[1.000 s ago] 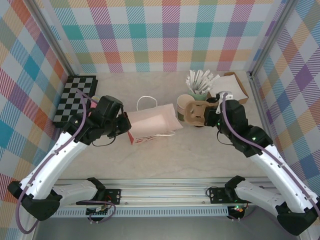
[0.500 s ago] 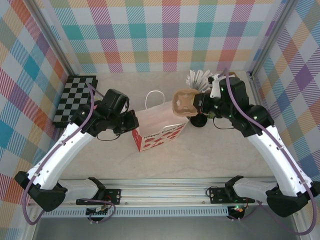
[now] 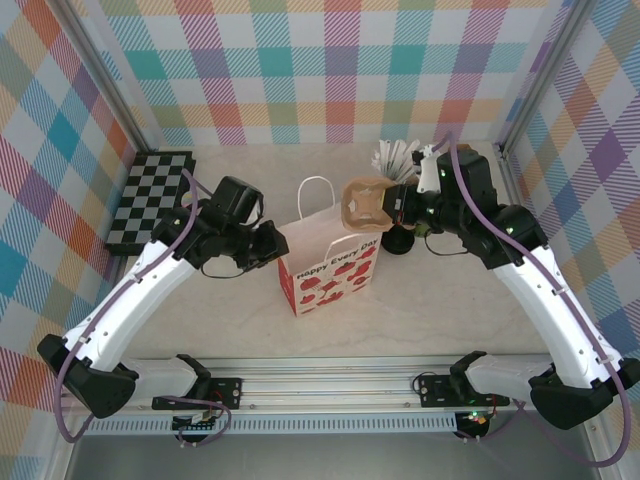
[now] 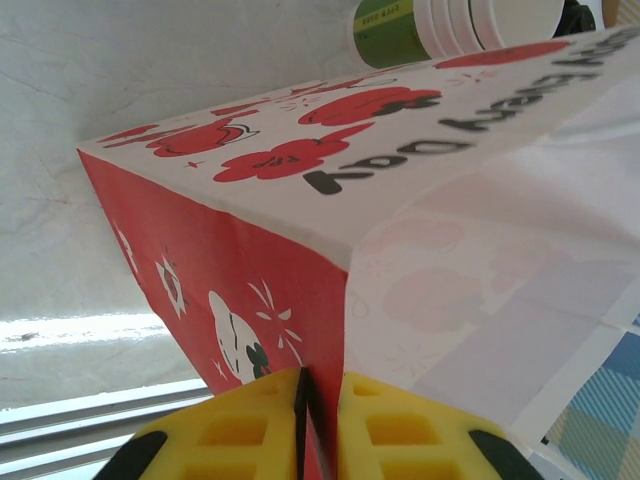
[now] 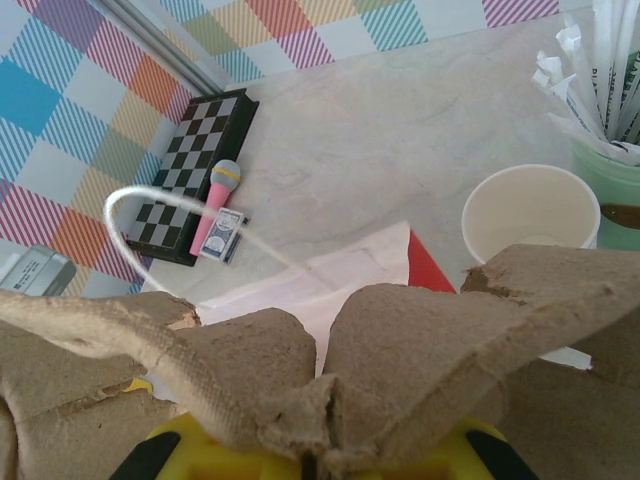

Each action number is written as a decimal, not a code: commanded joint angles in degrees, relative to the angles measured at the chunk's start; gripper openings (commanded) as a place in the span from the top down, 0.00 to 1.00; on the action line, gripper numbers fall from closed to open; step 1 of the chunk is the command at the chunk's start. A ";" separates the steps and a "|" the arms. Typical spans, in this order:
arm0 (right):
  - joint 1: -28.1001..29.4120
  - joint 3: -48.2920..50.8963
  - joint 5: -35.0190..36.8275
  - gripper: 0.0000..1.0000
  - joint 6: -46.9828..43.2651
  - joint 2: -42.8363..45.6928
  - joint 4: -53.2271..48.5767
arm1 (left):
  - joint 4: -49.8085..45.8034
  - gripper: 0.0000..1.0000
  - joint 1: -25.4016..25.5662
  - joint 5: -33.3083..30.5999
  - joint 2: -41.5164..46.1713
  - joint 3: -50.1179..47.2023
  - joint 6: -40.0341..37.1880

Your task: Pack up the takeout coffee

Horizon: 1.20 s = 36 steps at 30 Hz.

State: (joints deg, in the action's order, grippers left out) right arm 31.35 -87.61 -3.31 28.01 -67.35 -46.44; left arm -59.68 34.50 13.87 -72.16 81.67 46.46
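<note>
A white and red paper bag (image 3: 328, 265) stands upright mid-table with its mouth up. My left gripper (image 3: 275, 247) is shut on the bag's left edge; the red edge (image 4: 300, 300) sits between the yellow pads (image 4: 395, 425). My right gripper (image 3: 400, 205) is shut on a brown cardboard cup carrier (image 3: 365, 205), held just above the bag's mouth. The carrier (image 5: 400, 350) covers the jaws in the right wrist view. The takeout coffee (image 3: 398, 243), dark with a black lid, stands under the right arm, mostly hidden.
A stack of lidless green cups (image 5: 530, 215) and a mint cup of wrapped sticks (image 3: 398, 162) stand behind the bag. A chessboard (image 3: 150, 200) with a pink microphone (image 5: 215, 200) and a card deck (image 5: 220, 235) lies far left. A cardboard box (image 3: 472, 170) sits at the back right.
The bag has gone from lying on its side to standing upright, with the left gripper following it rightward. The right gripper has lifted the carrier over the bag's mouth.
</note>
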 commanded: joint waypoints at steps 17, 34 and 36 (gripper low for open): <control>-0.16 -10.33 -9.97 0.97 2.26 -7.22 0.31 | 0.57 0.00 -1.19 -0.72 0.74 9.23 -26.17; -0.13 -20.19 -26.53 0.99 2.62 -17.96 -3.05 | 12.50 0.43 -10.82 14.69 -16.53 20.84 -38.60; -0.06 -20.65 -29.01 0.99 2.75 -19.40 -3.01 | 12.49 0.56 -11.16 14.56 -16.98 20.65 -37.83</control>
State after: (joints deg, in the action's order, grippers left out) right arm 31.31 -106.37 -26.98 29.85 -85.23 -48.25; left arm -49.21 23.99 24.62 -89.45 101.10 9.54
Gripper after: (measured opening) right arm 0.116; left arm 0.470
